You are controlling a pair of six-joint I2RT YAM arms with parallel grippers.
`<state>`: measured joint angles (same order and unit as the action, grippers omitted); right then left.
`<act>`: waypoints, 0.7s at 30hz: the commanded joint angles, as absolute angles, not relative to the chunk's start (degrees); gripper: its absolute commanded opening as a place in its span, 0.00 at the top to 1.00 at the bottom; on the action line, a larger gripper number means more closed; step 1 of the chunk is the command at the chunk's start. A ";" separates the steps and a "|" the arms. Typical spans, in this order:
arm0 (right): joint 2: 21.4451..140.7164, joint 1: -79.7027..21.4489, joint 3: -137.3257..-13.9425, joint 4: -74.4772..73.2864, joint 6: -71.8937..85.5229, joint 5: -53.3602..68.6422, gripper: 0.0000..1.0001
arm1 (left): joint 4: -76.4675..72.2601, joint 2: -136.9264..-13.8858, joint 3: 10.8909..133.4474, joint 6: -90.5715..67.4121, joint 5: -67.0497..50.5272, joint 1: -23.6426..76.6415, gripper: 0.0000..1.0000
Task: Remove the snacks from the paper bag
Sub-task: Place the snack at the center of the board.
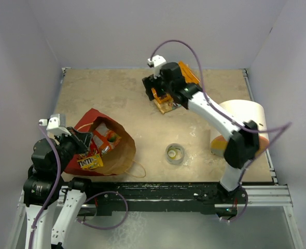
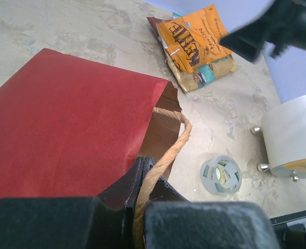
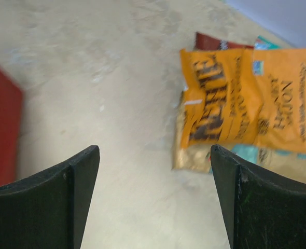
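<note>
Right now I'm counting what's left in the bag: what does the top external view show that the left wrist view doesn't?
Only top external: the open mouth of the paper bag, with a red-yellow packet at its lip and another packet inside. Only left wrist: how the left gripper clamps the bag's edge by its loop handle. Both: the orange packet lying out on the table, the tape roll and the cream cylinder.

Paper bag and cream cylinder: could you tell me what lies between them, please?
A tape roll, touching neither the paper bag nor the cream cylinder, as the top external view shows.
</note>
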<state>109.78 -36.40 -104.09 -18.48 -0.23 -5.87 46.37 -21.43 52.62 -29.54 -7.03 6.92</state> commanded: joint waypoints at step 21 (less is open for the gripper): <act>71.50 -62.41 -41.78 32.31 0.40 12.74 0.17 | 54.67 -21.87 51.44 -22.02 -28.11 6.42 1.00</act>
<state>74.11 -57.49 -43.64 18.17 8.21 10.07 56.38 -26.00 52.69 -26.50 -19.97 6.76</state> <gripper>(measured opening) 0.853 0.003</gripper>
